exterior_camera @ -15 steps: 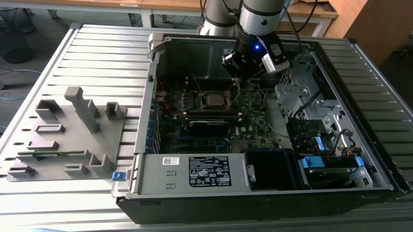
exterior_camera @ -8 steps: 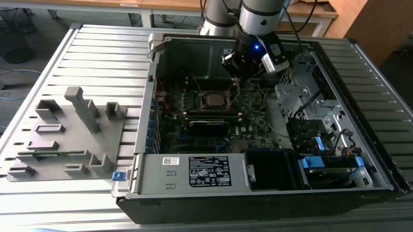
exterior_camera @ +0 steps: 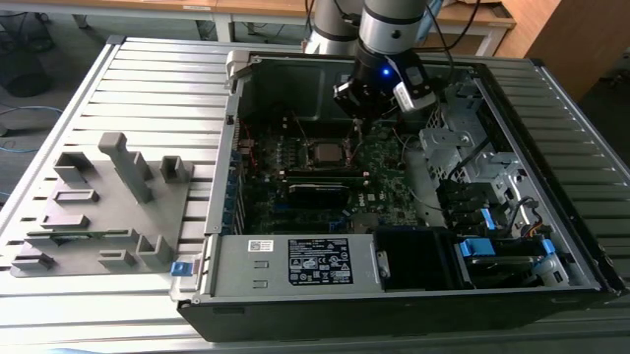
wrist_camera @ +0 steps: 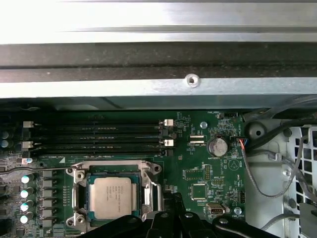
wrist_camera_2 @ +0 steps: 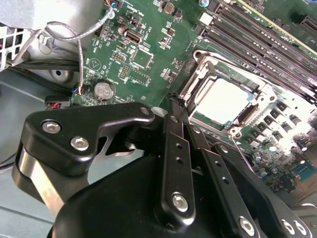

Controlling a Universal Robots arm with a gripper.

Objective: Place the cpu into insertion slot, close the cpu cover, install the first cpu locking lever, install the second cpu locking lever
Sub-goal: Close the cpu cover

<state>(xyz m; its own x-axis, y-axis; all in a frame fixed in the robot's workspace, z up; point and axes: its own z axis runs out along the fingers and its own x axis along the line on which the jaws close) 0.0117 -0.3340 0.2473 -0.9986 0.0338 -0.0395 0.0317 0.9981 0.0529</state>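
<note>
**Q:** Gripper (wrist_camera_2: 176, 101): what state is it in, and where does it stand against the insertion slot (wrist_camera_2: 249, 114)?

**A:** Its fingers (wrist_camera_2: 173, 148) are drawn together, the tips meeting with no visible gap in the second wrist view. Whether anything thin is nipped between them cannot be told. The tips lie just beside the slot, at the edge facing the coin cell battery (wrist_camera_2: 104, 89), near the corner farthest from the memory slots (wrist_camera_2: 257, 44).

**Q:** And the task's own parts?

**A:** The cpu (wrist_camera: 111, 197) lies flat inside the slot, pale top upward. The cpu cover (wrist_camera: 148, 183) lies down around it, and the chip shows through its window. Both lie beyond the fingertips, on the side away from the battery, close by.

**Q:** Which relation governs the work in hand?

**A:** The slot's battery-side edge. A bright metal strip (wrist_camera: 157, 196) runs along it, crosswise to the memory slots, and the fingertips lie next to it. Whether it is a locking lever or the cover's rim cannot be told. By judgement, seating and covering are done and lever work is in hand.

**Q:** Beyond the slot?

**A:** The memory slots, then the case wall (wrist_camera: 148, 87).
</note>
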